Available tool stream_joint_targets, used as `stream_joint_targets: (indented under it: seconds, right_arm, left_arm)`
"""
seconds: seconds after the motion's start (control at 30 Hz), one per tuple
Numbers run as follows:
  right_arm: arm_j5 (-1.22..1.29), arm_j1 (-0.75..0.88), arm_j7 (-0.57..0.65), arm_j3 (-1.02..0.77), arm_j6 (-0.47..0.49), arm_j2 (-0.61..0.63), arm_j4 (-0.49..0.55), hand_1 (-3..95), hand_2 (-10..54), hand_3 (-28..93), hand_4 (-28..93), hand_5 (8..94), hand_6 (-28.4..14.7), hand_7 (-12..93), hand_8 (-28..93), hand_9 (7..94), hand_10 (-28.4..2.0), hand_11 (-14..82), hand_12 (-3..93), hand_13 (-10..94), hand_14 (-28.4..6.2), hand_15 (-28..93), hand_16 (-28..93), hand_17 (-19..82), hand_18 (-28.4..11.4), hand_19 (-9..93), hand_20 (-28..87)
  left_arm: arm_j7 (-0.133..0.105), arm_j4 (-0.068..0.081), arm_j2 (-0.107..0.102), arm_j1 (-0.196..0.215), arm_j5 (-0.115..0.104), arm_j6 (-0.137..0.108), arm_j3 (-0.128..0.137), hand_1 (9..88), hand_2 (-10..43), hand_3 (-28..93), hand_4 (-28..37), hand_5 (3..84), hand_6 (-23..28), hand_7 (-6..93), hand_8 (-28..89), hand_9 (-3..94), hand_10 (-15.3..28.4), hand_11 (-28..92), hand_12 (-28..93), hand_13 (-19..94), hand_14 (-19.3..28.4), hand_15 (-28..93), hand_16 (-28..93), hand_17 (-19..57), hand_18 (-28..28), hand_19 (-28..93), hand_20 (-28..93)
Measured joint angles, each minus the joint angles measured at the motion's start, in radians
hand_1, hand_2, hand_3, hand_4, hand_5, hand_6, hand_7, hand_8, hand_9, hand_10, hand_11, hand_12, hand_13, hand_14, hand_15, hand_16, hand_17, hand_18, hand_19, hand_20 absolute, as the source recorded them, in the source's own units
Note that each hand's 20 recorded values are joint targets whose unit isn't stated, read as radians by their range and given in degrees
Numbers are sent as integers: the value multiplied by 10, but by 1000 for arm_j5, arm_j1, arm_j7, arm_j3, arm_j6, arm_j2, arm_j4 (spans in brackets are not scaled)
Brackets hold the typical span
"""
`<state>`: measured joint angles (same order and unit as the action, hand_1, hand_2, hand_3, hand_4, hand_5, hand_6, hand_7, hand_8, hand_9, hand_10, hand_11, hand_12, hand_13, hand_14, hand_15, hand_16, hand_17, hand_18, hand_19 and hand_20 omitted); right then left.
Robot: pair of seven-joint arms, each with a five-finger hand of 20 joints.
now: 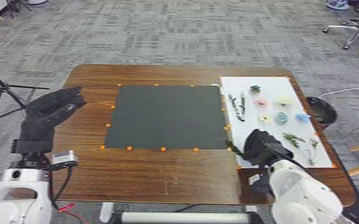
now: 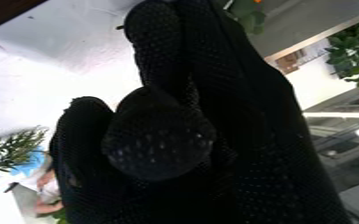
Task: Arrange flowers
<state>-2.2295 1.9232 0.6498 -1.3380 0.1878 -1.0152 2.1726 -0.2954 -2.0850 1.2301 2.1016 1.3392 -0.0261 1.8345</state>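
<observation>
I have my right hand [image 1: 262, 145] low over the near corner of the white board [image 1: 273, 82], on the side by the dark mat [image 1: 167, 117]. A green leaf [image 1: 233, 148] pokes out beside it; the grip is nearly closed. My left hand [image 1: 51, 107] is at the table's left side, fingers relaxed and loosely open. On the board I see 1 pink flower [image 1: 262, 102], 1 blue flower [image 1: 302, 118], dark stems [image 1: 238, 107] and, near my right hand, a green sprig [image 1: 294, 137].
</observation>
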Motion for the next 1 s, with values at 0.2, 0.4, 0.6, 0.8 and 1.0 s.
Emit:
stream_joint_targets:
  seconds: [0.2, 0.4, 0.6, 0.8, 1.0]
  right_arm:
    - [31, 2, -14, -14, -82, 3, -22, 689, -95, 483, 24, 732, -55, 228, 276, 912, -110, 196, 459, 937, -7, 579, 316, 719, -61, 905, 486]
    - [92, 0, -27, -50, -156, 8, -15, 680, -95, 500, 24, 732, -57, 238, 272, 913, -110, 201, 461, 937, -7, 584, 311, 720, -62, 907, 485]
    - [123, -9, -37, -74, -177, 21, 34, 677, -95, 506, 25, 733, -57, 245, 269, 913, -110, 206, 458, 937, -7, 586, 307, 722, -59, 908, 483]
    - [301, -73, -29, -31, -193, 49, 47, 674, -95, 509, 27, 732, -58, 248, 264, 916, -111, 206, 453, 937, -6, 590, 304, 725, -58, 910, 481]
    - [566, -241, -9, 111, -196, 80, -9, 673, -95, 510, 30, 733, -61, 254, 259, 918, -114, 208, 448, 937, -5, 595, 298, 728, -56, 910, 479]
  left_arm:
    - [0, 0, 4, 2, -1, 0, 0, 376, -93, 630, -164, 498, 25, 176, -73, 505, 136, 254, 154, 434, 184, 309, 6, 119, 131, 183, 246]
    - [0, 0, 4, 1, -1, 0, 0, 375, -93, 630, -164, 497, 26, 176, -73, 502, 135, 253, 155, 433, 184, 309, 6, 119, 131, 183, 245]
    - [1, 3, 1, 0, -4, 0, 1, 369, -87, 630, -167, 497, 25, 176, -72, 503, 135, 253, 154, 433, 185, 309, 6, 119, 131, 183, 245]
    - [3, 49, -54, -10, -84, -14, 1, 269, -1, 668, -259, 503, 28, 170, -71, 508, 142, 250, 150, 423, 184, 287, 3, 111, 125, 135, 214]
    - [3, 142, -143, -49, -215, -129, -8, 213, 75, 679, -281, 513, 24, 161, -74, 507, 147, 230, 142, 408, 179, 266, 5, 104, 119, 111, 203]
